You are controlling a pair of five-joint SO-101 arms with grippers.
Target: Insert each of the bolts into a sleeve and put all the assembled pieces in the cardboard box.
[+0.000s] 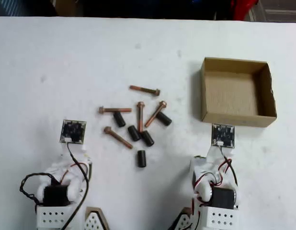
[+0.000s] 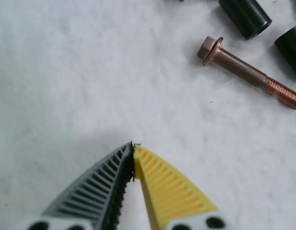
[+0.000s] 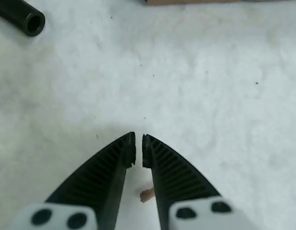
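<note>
On the worktop (image 1: 52, 57), with both jaws all but closed on nothing, grip the nearest bolt (image 2: 253, 74) mid-shank; it looks rigid, light, likely slippery.

No writing, label, number or sign is legible on the cardboard box (image 1: 234, 119), bolts (image 1: 144, 89) or sleeves (image 1: 141, 158).

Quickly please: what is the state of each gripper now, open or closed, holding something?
Left gripper: closed, holding nothing.
Right gripper: closed but for a thin gap, holding nothing.
</note>
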